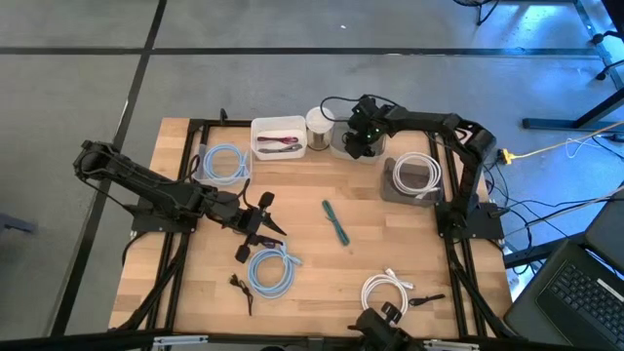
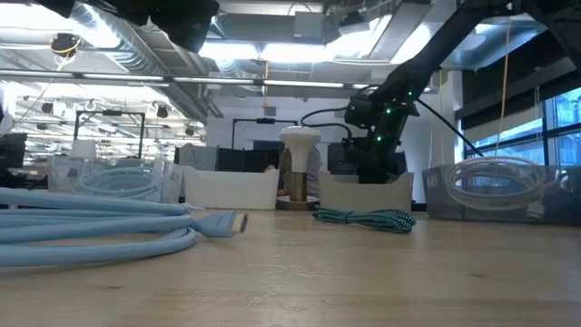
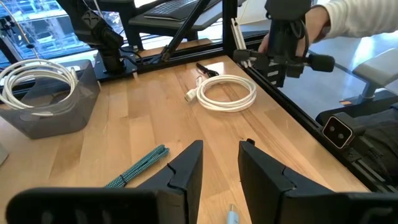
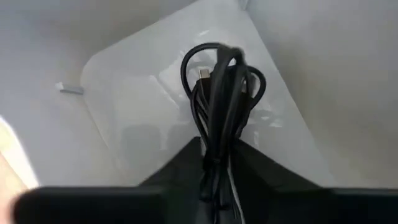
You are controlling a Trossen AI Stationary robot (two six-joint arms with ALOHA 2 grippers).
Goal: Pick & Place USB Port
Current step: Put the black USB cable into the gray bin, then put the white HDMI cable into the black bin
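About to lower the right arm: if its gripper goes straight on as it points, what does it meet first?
Probably the floor of the white bin; the right gripper, shut on the black cable, hangs just above it. Depth is unclear.

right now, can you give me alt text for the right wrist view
The right pincer is shut on a bundled black cable, holding it over a white bin. The cable's loops spread above the dark fingers, and a small connector tip shows among them.
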